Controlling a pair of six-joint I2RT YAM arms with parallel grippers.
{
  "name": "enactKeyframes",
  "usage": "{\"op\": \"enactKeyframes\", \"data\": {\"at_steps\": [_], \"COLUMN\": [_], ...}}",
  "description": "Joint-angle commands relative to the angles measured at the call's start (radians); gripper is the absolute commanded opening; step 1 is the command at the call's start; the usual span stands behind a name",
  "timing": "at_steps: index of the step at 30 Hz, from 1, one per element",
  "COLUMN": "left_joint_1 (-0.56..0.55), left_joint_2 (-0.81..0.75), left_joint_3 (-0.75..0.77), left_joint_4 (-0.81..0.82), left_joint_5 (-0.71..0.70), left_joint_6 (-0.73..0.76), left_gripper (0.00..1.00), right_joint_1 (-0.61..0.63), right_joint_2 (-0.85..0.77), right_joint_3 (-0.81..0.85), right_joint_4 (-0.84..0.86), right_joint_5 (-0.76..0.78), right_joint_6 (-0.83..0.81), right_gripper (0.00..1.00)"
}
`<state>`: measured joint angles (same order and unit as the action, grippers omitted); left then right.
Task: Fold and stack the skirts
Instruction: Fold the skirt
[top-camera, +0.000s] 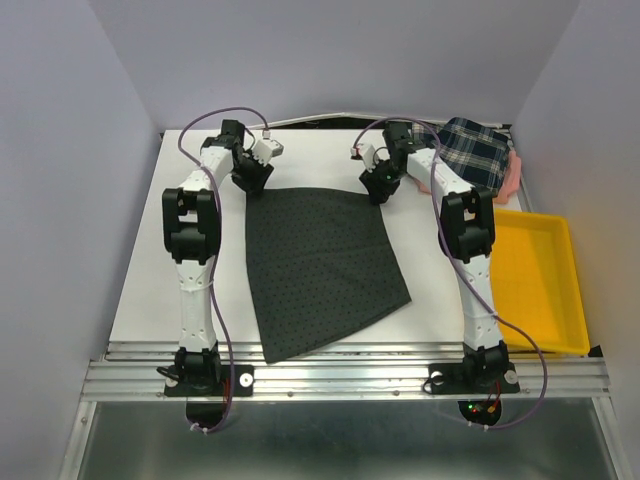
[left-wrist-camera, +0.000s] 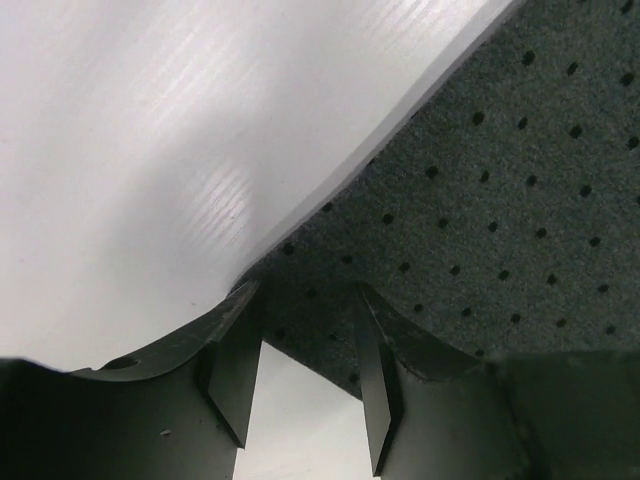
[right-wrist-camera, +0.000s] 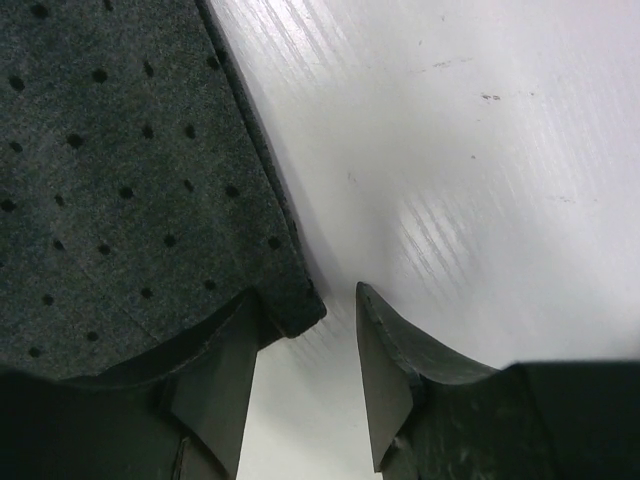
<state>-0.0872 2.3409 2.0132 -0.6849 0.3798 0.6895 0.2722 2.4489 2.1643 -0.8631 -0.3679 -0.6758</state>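
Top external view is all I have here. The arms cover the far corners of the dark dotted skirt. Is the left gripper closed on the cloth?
Observer: No. In the left wrist view the left gripper has open jaws, and the charcoal skirt lies flat across the gap at its fingertips.
Operator: And the right one?
Observer: The right gripper is open too. The skirt's corner ends beside one finger, and the gap shows mostly bare table.
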Motion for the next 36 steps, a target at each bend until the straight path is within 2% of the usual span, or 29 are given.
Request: {"op": "enactKeyframes", "data": {"at_steps": [1,8,10,12,14,16,20,25,26,30,33,36], "left_joint_1": [0.000,0.000,0.000,0.001,0.004,0.007,0.007,0.010,0.012,0.015,0.015,0.015], "left_joint_2": [0.000,-0.011,-0.022,0.006,0.052,0.072,0.092,0.159,0.163,0.144,0.127,0.118], "left_joint_3": [0.087,0.111,0.102,0.125,0.174,0.193,0.159,0.159,0.156,0.140,0.166,0.226], "left_joint_4": [0.038,0.021,0.015,-0.004,-0.068,-0.129,-0.125,-0.143,-0.145,-0.136,-0.102,-0.058], "left_joint_5": [-0.012,0.028,0.022,-0.004,-0.004,0.019,-0.005,-0.082,-0.085,-0.091,-0.107,-0.142], "left_joint_6": [-0.022,0.019,0.062,0.103,0.128,0.157,0.174,0.180,0.186,0.196,0.176,0.122], "left_gripper": [0.50,0.49,0.48,0.47,0.47,0.46,0.46,0.43,0.41,0.26,0.02,0.00], "right_joint_1": [0.002,0.002,0.002,0.002,0.002,0.002,0.002,0.002,0.002,0.002,0.002,0.002], "right_joint_2": [0.033,0.032,0.027,0.025,0.027,0.028,0.028,0.035,0.036,0.041,0.032,0.024], "right_joint_3": [-0.017,-0.018,-0.023,-0.026,-0.024,-0.023,-0.032,-0.026,-0.024,-0.023,-0.023,0.003], "right_joint_4": [0.027,0.041,0.044,0.047,0.049,0.052,0.067,0.070,0.069,0.053,0.084,0.122], "right_joint_5": [0.020,0.044,0.043,0.043,0.047,0.058,0.072,0.095,0.101,0.112,0.124,0.153], "right_joint_6": [-0.021,-0.031,-0.031,-0.031,-0.031,-0.031,-0.030,-0.028,-0.030,-0.041,-0.009,0.034], "right_gripper": [0.47,0.43,0.38,0.37,0.30,0.28,0.19,0.01,0.01,0.01,0.01,0.01]}}
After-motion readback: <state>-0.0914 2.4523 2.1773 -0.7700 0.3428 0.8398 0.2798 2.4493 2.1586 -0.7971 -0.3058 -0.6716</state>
